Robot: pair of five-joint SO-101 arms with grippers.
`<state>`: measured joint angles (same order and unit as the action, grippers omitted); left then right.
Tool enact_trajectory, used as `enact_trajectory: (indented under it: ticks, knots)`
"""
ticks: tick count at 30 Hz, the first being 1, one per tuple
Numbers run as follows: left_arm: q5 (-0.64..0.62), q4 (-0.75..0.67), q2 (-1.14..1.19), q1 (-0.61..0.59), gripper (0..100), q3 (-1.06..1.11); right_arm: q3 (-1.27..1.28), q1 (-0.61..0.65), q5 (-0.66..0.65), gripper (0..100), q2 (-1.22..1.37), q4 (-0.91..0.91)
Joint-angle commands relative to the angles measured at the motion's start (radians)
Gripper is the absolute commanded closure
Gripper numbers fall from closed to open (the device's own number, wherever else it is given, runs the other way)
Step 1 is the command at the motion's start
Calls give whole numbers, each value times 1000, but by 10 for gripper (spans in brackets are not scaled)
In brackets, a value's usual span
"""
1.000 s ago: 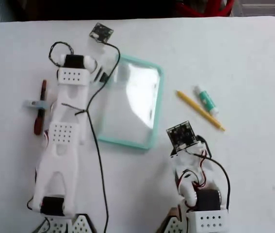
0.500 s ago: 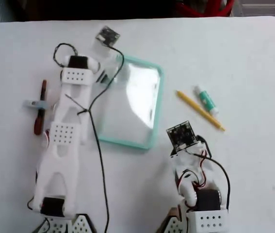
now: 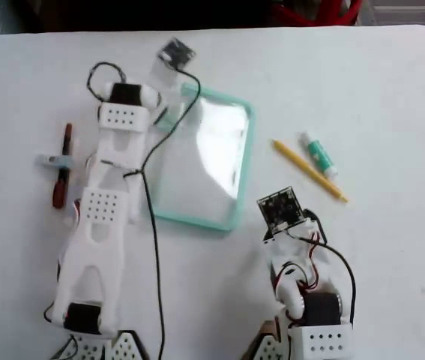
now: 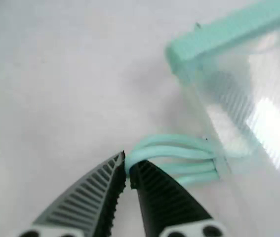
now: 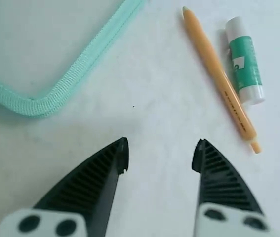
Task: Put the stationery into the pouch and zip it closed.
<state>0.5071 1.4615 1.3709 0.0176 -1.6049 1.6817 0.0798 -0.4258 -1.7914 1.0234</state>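
The pouch [image 3: 197, 221] lies flat mid-frame in the high view. The left claw [image 4: 127, 170] pinches its teal pull loop [image 4: 172, 148] at the pouch's upper left corner. The right claw [image 5: 161, 145] gapes wide over the worktop [image 3: 392, 90]. A pencil [image 3: 309, 171] and a glue stick [image 3: 318, 154] lie to the right of the pouch, and a pen [image 3: 62, 166] lies at the left.
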Motion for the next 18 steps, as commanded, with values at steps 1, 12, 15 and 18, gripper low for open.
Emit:
enact_trajectory:
  ticks: [1,12,15,18]
  knots:
    - [-95,20,-262,5,978,-41,9,5,-6,779,-7,5]
    - [-112,149,-742,231,979,-55,-2,1,-6,779,-12,-48]
    - [-115,141,-865,282,980,-55,-48,-22,2,804,-12,-99]
    - [-117,153,-998,317,980,-55,-115,-28,3,861,-12,-102]
